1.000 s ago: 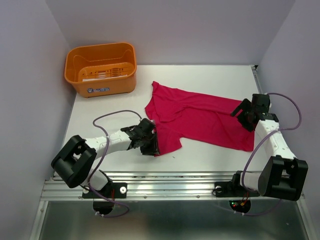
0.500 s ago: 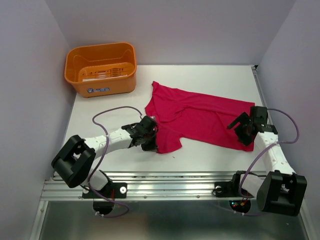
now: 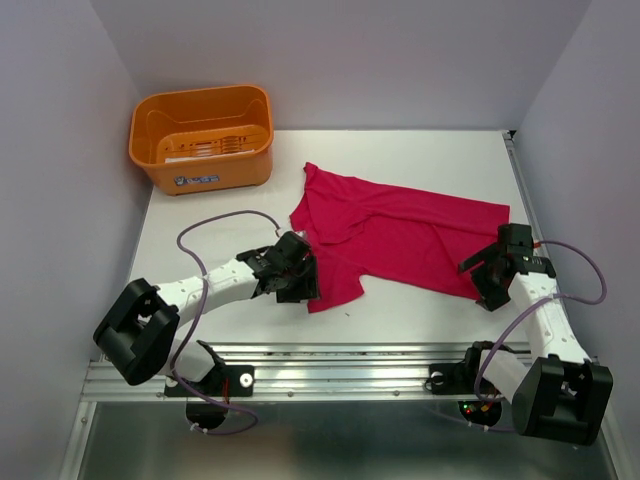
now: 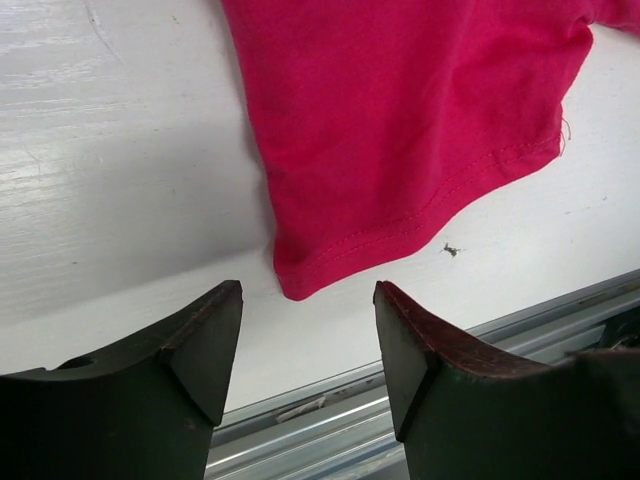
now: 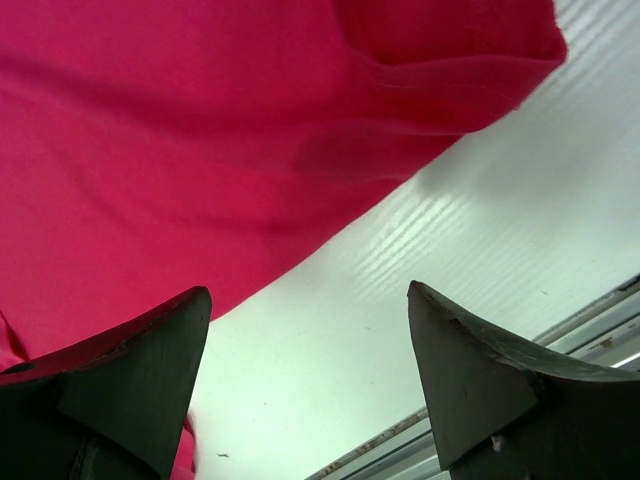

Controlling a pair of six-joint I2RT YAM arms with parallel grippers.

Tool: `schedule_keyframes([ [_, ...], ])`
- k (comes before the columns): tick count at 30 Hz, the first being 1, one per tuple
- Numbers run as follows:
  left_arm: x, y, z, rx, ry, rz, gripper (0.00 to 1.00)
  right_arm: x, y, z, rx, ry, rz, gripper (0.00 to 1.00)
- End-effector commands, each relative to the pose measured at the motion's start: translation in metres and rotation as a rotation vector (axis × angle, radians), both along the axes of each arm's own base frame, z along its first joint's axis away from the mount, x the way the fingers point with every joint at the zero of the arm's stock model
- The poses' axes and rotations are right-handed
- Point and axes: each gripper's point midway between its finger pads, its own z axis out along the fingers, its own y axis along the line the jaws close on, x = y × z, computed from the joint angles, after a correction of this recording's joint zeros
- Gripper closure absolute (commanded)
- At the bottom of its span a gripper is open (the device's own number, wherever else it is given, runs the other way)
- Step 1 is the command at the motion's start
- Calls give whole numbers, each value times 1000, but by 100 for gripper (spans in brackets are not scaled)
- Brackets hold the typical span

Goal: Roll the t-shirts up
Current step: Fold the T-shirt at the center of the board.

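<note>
1. While the shirt lies open and unrolled on the bench, right of centre and well apart from the basket at the far left, both arms have come to its near edge.
2. The left gripper has drifted only slightly left over the last second. Its wrist view shows the left gripper with jaws partly open and empty, and the shirt's near-left corner lies just beyond their tips, unpinched.
3. The right gripper made the bigger move, travelling from the shirt's far-right edge to its near-right hem. In its own view the right gripper is spread wide and holds nothing. Fabric fills the far side of the gap and bare bench the near side.
4. The shirt itself has not shifted. A fold still crosses it, and the left part stays rumpled.
5. We judge that rolling has not begun. This looks like the set-up, with one gripper at each end of the near hem, ready to take the cloth together.
6. We think both grippers must next drop low enough to catch the thin hem before closing. The likely fault is a jaw sliding over flat fabric and coming up empty, leaving one side behind.
</note>
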Motion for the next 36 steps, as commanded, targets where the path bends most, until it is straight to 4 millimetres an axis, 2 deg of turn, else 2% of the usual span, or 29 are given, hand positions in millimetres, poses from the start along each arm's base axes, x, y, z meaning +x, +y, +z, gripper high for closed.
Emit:
schedule_keyframes([
  [1,-3,12,-7,45,-14,5,36,-15,-8,-1,-40,49,-60,15],
  [4,-4,8,-14,37,2,-9,39,-21,-15,-3,-68,69,-99,15],
  [9,-6,4,-35,62,50,-25,46,-21,-16,-7,-62,48,-170,16],
  [12,-7,3,-40,67,62,-40,50,-21,-19,-7,-70,19,-203,17],
  [14,-6,-1,-37,52,58,-52,58,-18,-17,-12,-63,-6,-194,17],
  [16,-6,-5,-34,34,59,-75,90,-15,-16,-20,-55,-19,-185,17],
  [17,-4,-8,-29,24,53,-82,100,-13,-15,-23,-46,-23,-188,18],
  [20,-2,-9,-17,12,30,-82,100,-13,-12,-33,-30,-15,-196,22],
  [24,9,-4,14,0,-58,-45,100,-13,-24,-30,-85,-40,-241,28],
  [29,22,4,35,16,-118,-11,100,-16,-35,-32,-122,-50,-291,30],
  [36,25,22,31,40,-106,30,100,-14,-41,-39,-128,-17,-302,31],
])
